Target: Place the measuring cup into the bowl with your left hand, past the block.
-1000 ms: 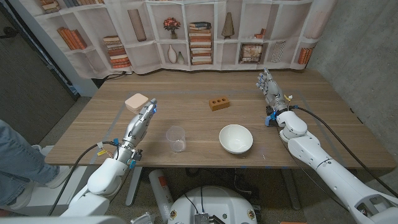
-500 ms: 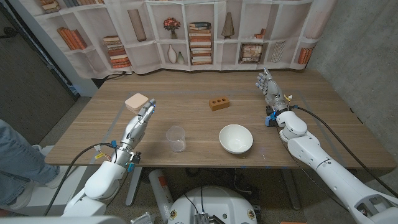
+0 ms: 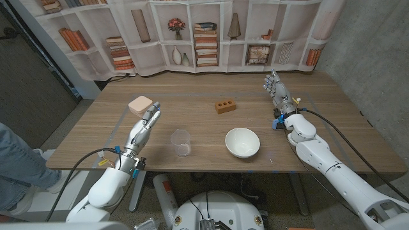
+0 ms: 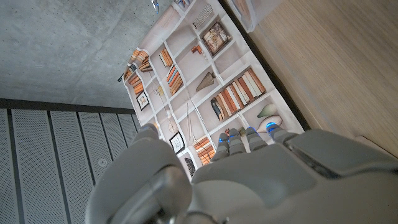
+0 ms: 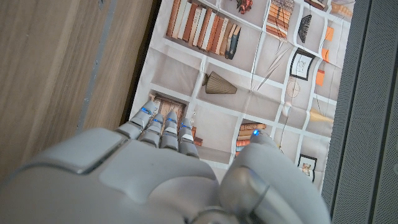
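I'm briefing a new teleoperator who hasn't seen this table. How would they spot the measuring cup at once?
Start at the wooden table's near edge, between the left hand and the white bowl. The measuring cup stands upright there, apart from both. It alone is clear plastic; the block beyond is solid brown.

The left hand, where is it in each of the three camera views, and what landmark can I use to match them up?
Head view: the left hand is left of centre, between the pink block and the measuring cup, holding nothing.
Left wrist view: its back is in the lower part.
Right wrist view: the hand there is the right hand.
Shared landmark: the bookshelf backdrop.
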